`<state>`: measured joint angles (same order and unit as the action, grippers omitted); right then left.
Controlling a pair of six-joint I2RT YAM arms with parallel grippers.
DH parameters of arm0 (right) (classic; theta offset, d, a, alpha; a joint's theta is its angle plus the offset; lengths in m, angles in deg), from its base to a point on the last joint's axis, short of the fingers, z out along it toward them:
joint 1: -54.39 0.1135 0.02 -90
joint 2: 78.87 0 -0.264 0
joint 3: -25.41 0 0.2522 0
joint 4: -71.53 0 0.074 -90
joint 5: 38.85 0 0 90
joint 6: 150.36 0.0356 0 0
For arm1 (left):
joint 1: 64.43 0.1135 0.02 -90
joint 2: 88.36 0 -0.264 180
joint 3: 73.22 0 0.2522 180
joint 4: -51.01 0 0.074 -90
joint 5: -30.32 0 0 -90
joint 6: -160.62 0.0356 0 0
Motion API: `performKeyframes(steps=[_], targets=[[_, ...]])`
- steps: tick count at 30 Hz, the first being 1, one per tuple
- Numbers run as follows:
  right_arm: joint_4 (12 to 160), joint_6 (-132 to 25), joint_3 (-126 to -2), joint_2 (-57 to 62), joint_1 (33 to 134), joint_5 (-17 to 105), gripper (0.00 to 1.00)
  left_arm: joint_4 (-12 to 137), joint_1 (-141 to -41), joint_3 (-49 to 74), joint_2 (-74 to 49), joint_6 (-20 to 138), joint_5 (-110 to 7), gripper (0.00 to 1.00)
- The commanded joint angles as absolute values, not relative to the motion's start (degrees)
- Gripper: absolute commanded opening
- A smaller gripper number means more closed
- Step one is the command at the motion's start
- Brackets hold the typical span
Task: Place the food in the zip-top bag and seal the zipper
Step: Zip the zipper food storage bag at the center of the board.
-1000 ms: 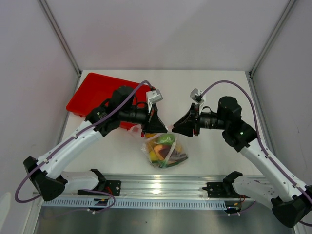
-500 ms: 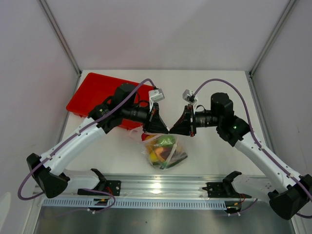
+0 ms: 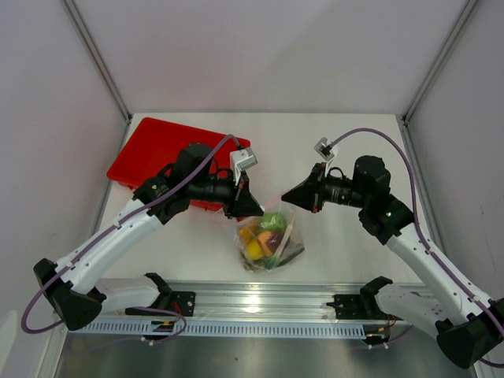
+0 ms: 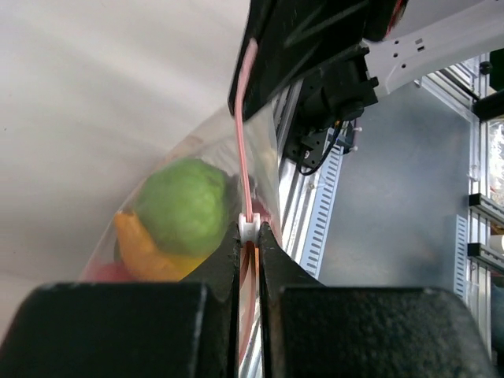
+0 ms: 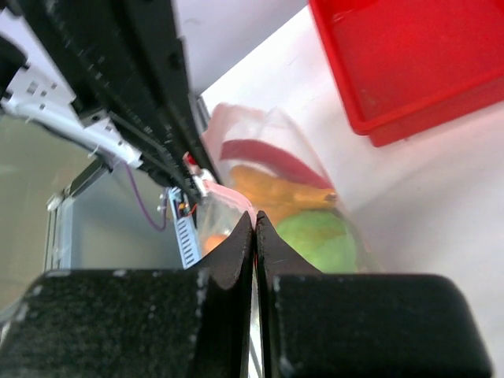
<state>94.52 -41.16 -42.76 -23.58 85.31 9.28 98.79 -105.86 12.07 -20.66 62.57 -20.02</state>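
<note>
The zip-top bag (image 3: 290, 235) hangs between my two grippers, with the food (image 3: 264, 236) inside. A green lime (image 4: 185, 206) and an orange piece (image 4: 140, 252) show through the plastic. My left gripper (image 3: 257, 210) (image 4: 250, 228) is shut on the pink zipper (image 4: 239, 134) at its white slider (image 4: 249, 226). The strip runs taut from there to my right gripper (image 3: 286, 195) (image 5: 254, 216), which is shut on the other end of the bag's mouth. In the right wrist view the lime (image 5: 315, 240) lies just past the fingertips.
The red tray (image 3: 153, 146) (image 5: 409, 63) sits at the back left, behind my left arm. A metal rail (image 3: 252, 303) runs along the table's near edge, just in front of the bag.
My right gripper closed on the bag's mouth beside the left gripper, then drew back to the right. The left gripper shifted slightly left, so the zipper now stretches between them.
</note>
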Motion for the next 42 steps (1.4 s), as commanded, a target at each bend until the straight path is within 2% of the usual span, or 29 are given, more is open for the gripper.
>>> performKeyframes(steps=[1,7,10,11,12,15,20,24,31,34,35,37,41,42], targets=[[89.8,-38.6,-43.5,-24.8,82.8,14.7,0.00,103.5,-105.6,9.2,-25.3,63.8,-22.6,0.01],[98.9,-45.7,-46.8,-24.8,82.6,11.9,0.00,104.4,-105.5,10.0,-28.6,64.0,-22.8,0.01],[100.8,-50.2,-48.5,-25.5,82.9,5.3,0.00,103.2,-105.5,10.6,-29.8,63.7,-20.1,0.01],[101.1,-50.7,-49.1,-25.5,83.4,2.8,0.05,102.0,-105.5,10.8,-29.9,63.6,-19.4,0.01],[101.3,-51.3,-50.7,-24.5,83.7,1.8,0.24,101.8,-105.4,10.9,-29.7,63.4,-18.6,0.01],[106.6,-56.5,-57.0,-19.7,87.4,1.4,0.45,101.2,-105.4,12.4,-28.1,63.2,-15.6,0.00],[116.8,-65.3,-65.5,-11.6,93.1,0.5,0.48,101.9,-105.4,14.7,-25.6,63.2,-13.7,0.00],[120.6,-67.9,-67.9,-8.3,97.2,1.2,0.46,101.0,-105.4,15.0,-25.4,62.8,-12.7,0.01],[122.3,-68.7,-67.0,-7.9,98.2,0.4,0.42,101.2,-105.4,15.3,-25.8,63.2,-13.0,0.00],[122.4,-68.6,-66.4,-7.7,98.5,0.8,0.33,101.2,-105.3,15.4,-26.0,63.2,-13.1,0.00],[122.3,-68.6,-66.1,-7.7,98.5,1.2,0.25,101.2,-105.3,15.4,-26.0,63.2,-13.2,0.01],[121.9,-68.4,-65.6,-7.7,98.7,1.8,0.23,101.5,-105.2,15.5,-26.1,63.5,-13.3,0.01],[121.0,-67.0,-65.4,-7.8,99.1,4.6,0.00,101.8,-105.0,15.3,-26.5,63.6,-13.4,0.01],[120.5,-66.6,-65.3,-7.8,99.1,6.7,0.00,101.8,-105.0,15.2,-26.6,63.5,-13.6,0.01]])
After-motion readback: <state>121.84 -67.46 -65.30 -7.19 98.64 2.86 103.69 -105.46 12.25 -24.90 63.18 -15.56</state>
